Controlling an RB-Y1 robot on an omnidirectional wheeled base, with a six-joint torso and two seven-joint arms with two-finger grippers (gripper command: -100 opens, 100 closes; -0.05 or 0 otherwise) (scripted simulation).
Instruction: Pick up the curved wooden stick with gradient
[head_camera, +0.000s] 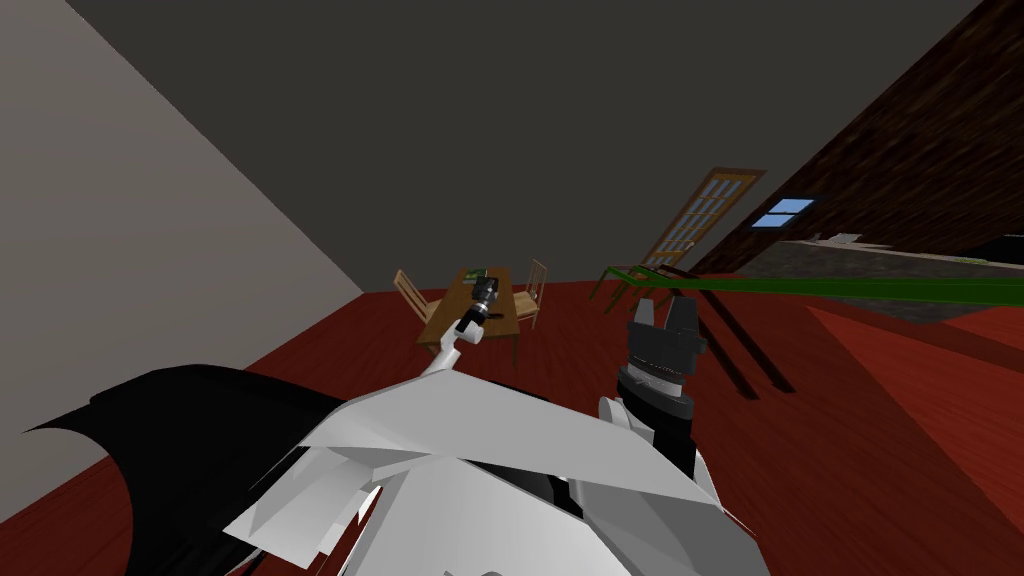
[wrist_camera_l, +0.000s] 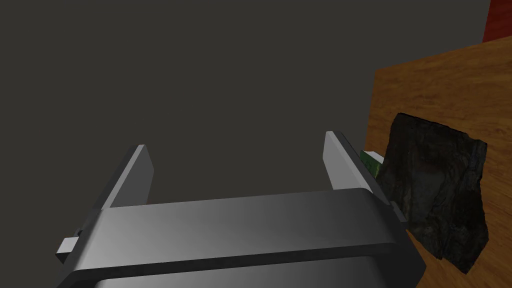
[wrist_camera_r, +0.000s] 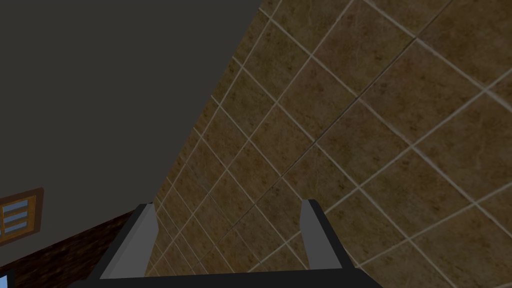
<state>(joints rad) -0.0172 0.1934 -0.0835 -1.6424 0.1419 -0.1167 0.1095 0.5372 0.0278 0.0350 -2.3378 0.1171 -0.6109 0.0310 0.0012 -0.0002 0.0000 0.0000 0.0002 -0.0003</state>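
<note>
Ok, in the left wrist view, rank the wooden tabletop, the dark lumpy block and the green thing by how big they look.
Largest to smallest:
1. wooden tabletop
2. dark block
3. green thing, though it is partly hidden, so its full size is unsure.

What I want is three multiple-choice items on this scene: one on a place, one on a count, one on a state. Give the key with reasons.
1. Where does the left gripper hang?
A. by the door
B. over the wooden table
C. down at the floor

2. How many chairs stand at that table?
A. one
B. four
C. two

3. How do the left gripper's fingers stand?
A. open, nothing between them
B. shut together
C. shut on a stick

Key:
1 B, the head view shows the arm stretched out above the tabletop.
2 C, one stands at one side, the other opposite.
3 A, the left wrist view shows them wide apart and holding nothing.
</note>
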